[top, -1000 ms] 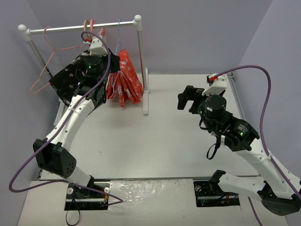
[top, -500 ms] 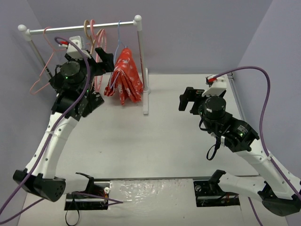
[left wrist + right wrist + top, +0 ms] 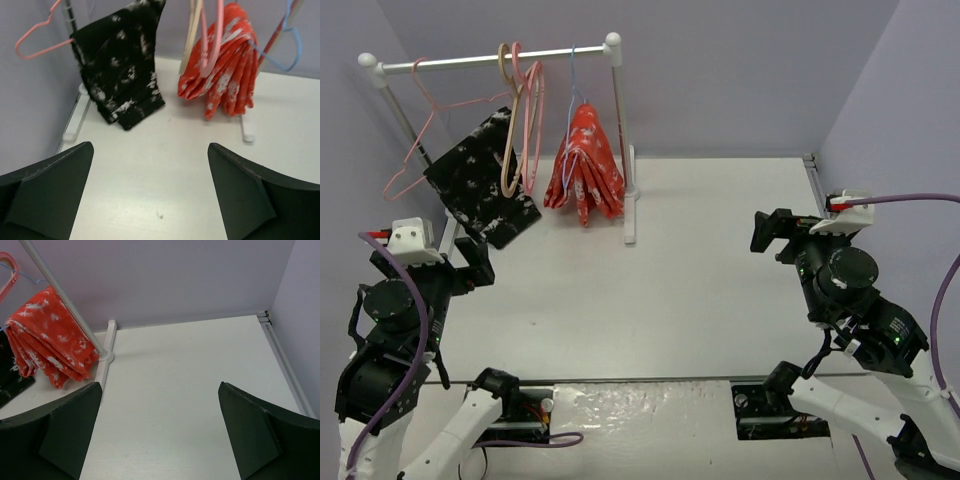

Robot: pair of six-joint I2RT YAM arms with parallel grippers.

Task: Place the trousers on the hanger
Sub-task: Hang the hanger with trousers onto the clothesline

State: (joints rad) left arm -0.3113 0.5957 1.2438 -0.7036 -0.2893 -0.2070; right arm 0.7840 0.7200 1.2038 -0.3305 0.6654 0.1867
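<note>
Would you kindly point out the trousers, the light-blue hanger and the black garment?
trousers (image 3: 585, 175): top external, folded middle.
light-blue hanger (image 3: 300, 46): left wrist, wire bend.
black garment (image 3: 480, 185): top external, cloth centre.

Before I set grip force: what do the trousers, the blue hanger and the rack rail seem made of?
Trousers: soft matte cloth, hanging in limp folds. Light-blue hanger: thin wire, probably plastic-coated, smoothly bent. Rack rail: likely metal tube, pale sheen.
</note>
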